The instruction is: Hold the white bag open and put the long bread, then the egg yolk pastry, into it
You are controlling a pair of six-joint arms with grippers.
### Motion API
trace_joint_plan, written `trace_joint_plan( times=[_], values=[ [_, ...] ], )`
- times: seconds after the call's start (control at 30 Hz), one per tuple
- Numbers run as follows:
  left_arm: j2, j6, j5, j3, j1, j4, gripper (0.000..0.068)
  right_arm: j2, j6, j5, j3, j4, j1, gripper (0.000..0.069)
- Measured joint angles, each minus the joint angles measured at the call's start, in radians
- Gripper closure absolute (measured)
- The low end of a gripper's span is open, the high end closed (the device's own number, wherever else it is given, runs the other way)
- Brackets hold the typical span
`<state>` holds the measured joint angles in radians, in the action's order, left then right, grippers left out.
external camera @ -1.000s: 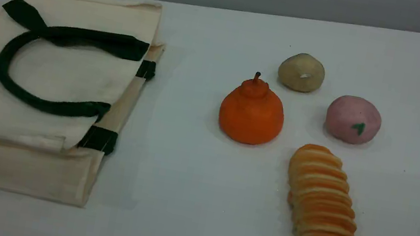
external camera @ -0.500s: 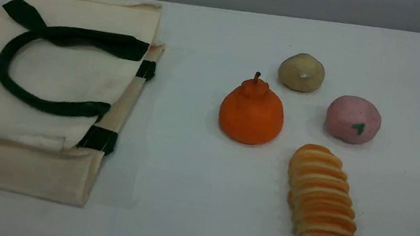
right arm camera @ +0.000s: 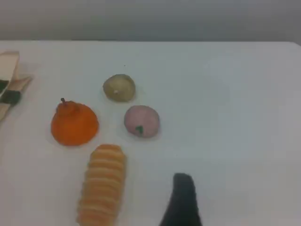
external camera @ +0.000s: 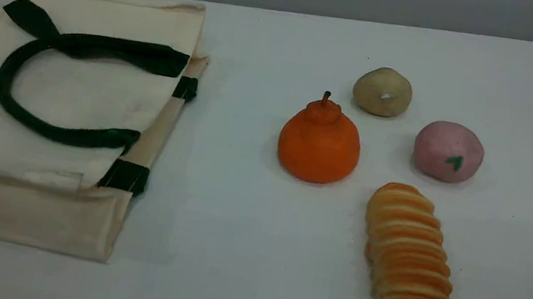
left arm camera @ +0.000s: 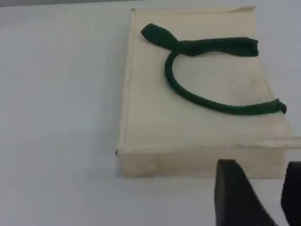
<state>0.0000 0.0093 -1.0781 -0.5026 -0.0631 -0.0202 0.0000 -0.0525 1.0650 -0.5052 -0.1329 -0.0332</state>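
Risk: the white bag (left arm camera: 188, 122) lies flat and closed beyond the left gripper (left arm camera: 263, 193); a grab at its green handle (left arm camera: 202, 101) could lift both layers, leaving no mouth.
Left gripper: jaws slightly apart, empty, touching nothing.
Right gripper (right arm camera: 181, 202): one fingertip shows, opening unclear; nothing held.
Long bread (right arm camera: 102, 183): just left of the right gripper.
Egg yolk pastry (right arm camera: 119, 87): farther beyond.

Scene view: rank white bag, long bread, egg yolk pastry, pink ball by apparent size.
1. white bag
2. long bread, though it is nearest the camera
3. pink ball
4. egg yolk pastry, farthest back, so that gap is unsure
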Motion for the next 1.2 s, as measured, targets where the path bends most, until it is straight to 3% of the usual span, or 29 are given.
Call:
trace_joint_plan(
  times=[0.77,1.07,1.2],
  values=[
    [0.011,0.000,0.029,-0.024,0.000,-0.014,0.0428,0.000,0.041,-0.012,-0.003,-0.007,-0.033,0.0164],
    [0.243,-0.020,0.163,-0.172,0.000,-0.010,0.0428,0.174,0.052,-0.106,-0.116,0.003,-0.078,0.0164],
    [0.423,-0.020,0.173,-0.235,0.000,0.002,0.0428,0.302,0.052,-0.135,-0.197,0.003,-0.078,0.0164]
  ],
)
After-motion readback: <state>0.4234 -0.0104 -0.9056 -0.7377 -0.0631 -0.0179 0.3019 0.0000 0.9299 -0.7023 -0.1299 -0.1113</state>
